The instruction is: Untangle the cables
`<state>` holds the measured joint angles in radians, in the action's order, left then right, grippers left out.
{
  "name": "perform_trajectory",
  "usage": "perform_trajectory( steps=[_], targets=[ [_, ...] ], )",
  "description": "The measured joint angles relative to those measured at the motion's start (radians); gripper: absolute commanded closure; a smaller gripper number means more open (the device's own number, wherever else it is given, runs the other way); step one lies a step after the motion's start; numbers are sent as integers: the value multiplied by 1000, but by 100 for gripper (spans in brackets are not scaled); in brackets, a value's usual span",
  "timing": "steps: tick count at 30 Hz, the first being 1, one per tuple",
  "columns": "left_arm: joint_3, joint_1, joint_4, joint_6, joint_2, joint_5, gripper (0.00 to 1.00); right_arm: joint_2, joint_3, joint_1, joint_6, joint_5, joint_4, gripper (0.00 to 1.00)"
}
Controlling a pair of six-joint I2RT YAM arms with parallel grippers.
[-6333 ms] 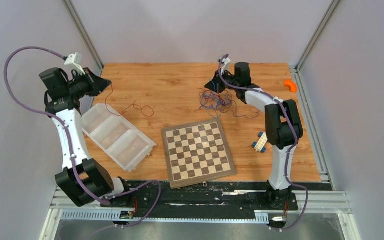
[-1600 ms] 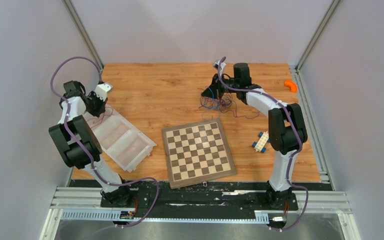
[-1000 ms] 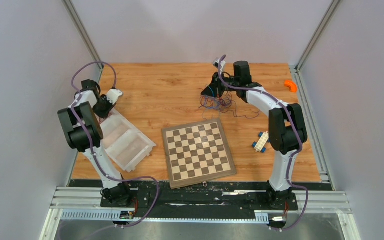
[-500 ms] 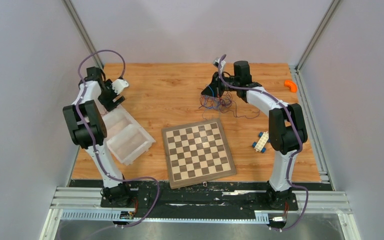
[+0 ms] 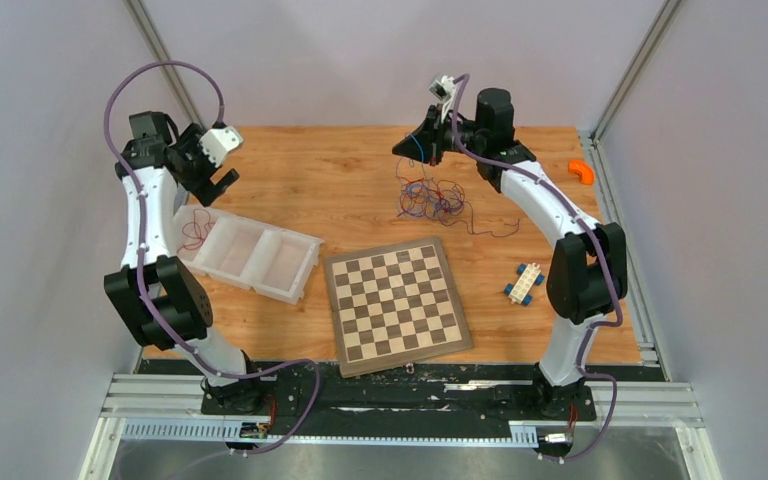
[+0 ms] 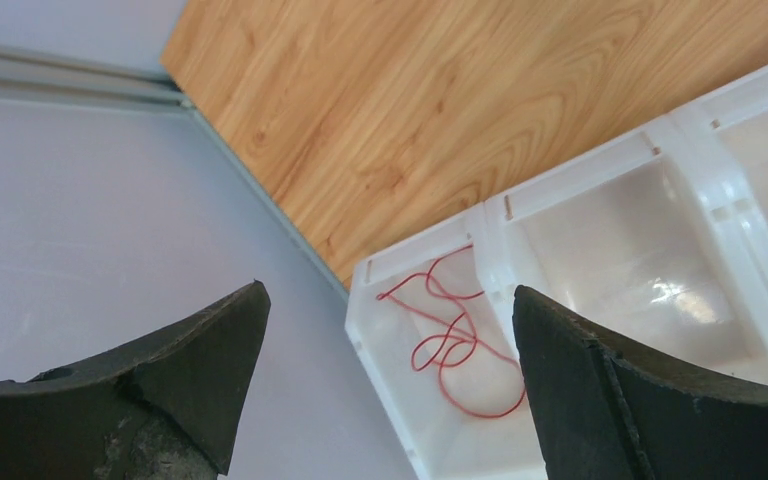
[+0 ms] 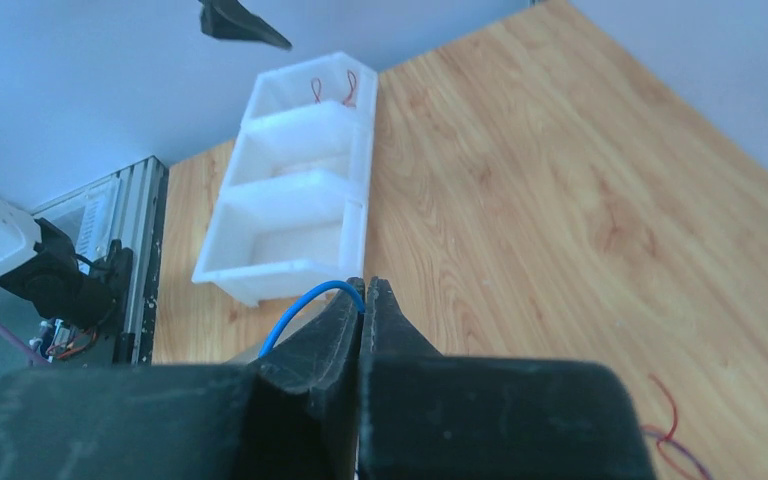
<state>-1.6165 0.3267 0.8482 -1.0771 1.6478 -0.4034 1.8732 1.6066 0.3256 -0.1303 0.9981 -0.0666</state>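
The cables (image 5: 430,198) lie as a red, blue and purple tangle on the wooden table behind the chessboard, with strands drawn up toward my right gripper (image 5: 403,150). That gripper (image 7: 365,284) is raised above the tangle and shut on a blue cable (image 7: 300,306). One red cable (image 6: 452,338) lies loose in the end compartment of the white tray (image 6: 580,166). My left gripper (image 6: 388,292) hangs open above that compartment, holding nothing. In the top view the left gripper (image 5: 214,178) is just behind the tray (image 5: 290,268).
A chessboard (image 5: 397,300) lies at the middle front. A white and blue toy block (image 5: 523,283) sits to its right. An orange piece (image 5: 581,171) is at the far right edge. The grey wall stands close beside the tray's left end.
My left gripper opened, let go of the red cable in the tray and rose. The tray turned more crosswise. My right gripper lifted, pulling the blue cable up from the tangle.
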Motion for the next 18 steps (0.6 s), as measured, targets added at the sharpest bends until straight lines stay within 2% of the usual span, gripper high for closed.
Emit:
perform_trajectory(
  steps=[5, 8, 10, 14, 18],
  targets=[
    [-4, -8, 10, 82, -6, -161, 0, -32, 54, 17, -43, 13, -44, 100],
    [4, -58, -57, 255, -24, -286, 0, -33, 82, 32, -113, 14, -113, 100],
    [47, -127, -163, 383, -63, -351, 0, -30, 116, 49, -169, 10, -164, 100],
    [267, -339, -517, 674, -195, -439, 0, -10, 223, 91, -267, -7, -263, 100],
    [396, -519, -801, 891, -205, -474, 0, 19, 330, 124, -336, -31, -349, 100]
  ],
)
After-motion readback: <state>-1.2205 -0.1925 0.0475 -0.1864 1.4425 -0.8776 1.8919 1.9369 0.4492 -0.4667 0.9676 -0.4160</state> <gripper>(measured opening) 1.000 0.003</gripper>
